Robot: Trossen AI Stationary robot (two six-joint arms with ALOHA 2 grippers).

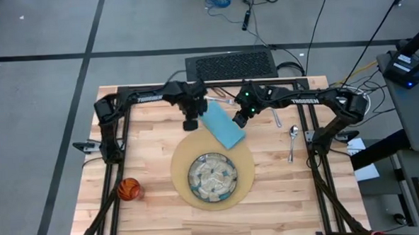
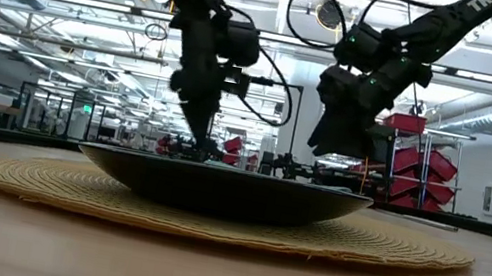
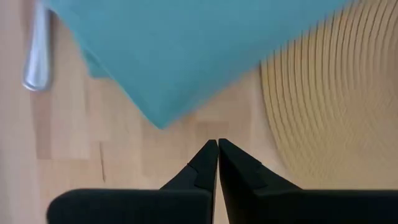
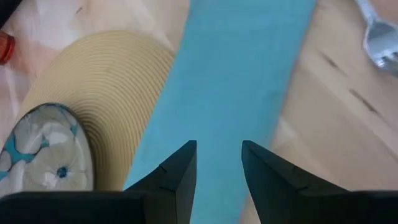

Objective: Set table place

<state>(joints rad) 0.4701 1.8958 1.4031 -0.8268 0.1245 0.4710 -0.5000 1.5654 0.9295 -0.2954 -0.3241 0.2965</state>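
Note:
The light-blue napkin lies flat on the table, slanting, with its near end over the far rim of the round tan mat. The patterned plate sits on the mat. My left gripper is shut and points down at bare wood, just short of the napkin's left corner. My right gripper hangs open above the napkin's right part, slanting down. In the low view both grippers show behind the plate.
An orange cup stands near the table's left front. A spoon and another silver piece lie right of the napkin. A fork lies at the far side, by the black floor mat. Bare wood shows left of the mat.

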